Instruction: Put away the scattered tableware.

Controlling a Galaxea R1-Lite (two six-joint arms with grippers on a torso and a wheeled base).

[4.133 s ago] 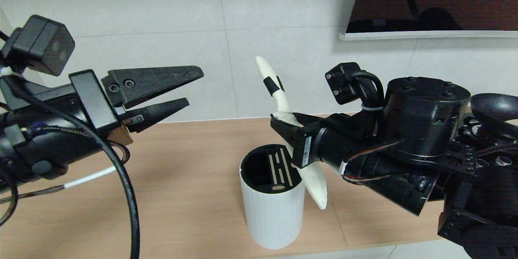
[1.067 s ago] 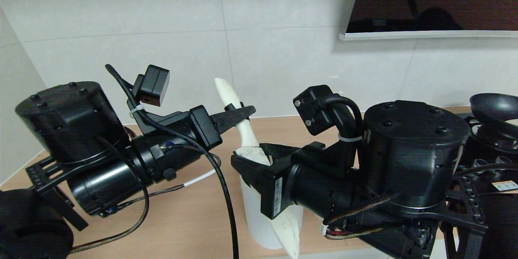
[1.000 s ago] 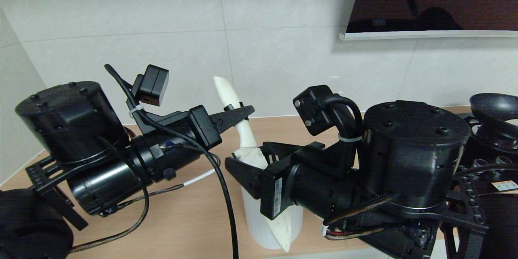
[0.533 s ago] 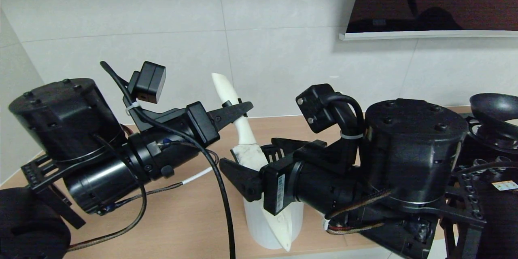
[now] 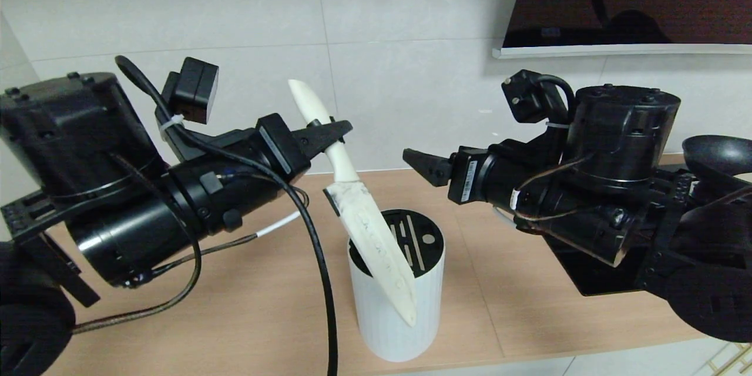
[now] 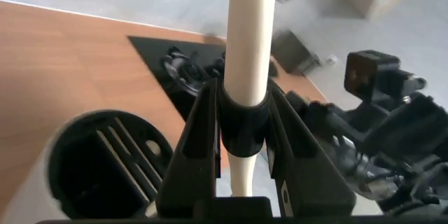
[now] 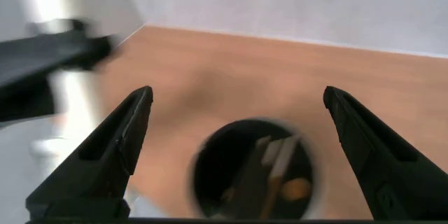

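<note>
A white knife (image 5: 367, 235) with a black band on its handle hangs tilted, its blade tip in front of the white knife block (image 5: 399, 311). My left gripper (image 5: 330, 134) is shut on the handle, above and left of the block's slotted black top. In the left wrist view the fingers (image 6: 203, 122) clamp the knife handle (image 6: 250, 35), with the knife block (image 6: 105, 171) below. My right gripper (image 5: 420, 165) is open, right of the knife and apart from it. In the right wrist view the right gripper (image 7: 236, 94) spreads wide above the knife block (image 7: 255, 175).
A black cooktop (image 5: 587, 276) lies on the wooden counter (image 5: 247, 305) at the right, with a black pan (image 5: 717, 153) beyond it. A dark range hood (image 5: 634, 0) hangs at the upper right. The tiled wall stands close behind; the counter's front edge runs just below the block.
My right gripper opened, let go of the knife and drew back to the right. My left gripper, shut on the handle, lifted the knife slightly up and left.
</note>
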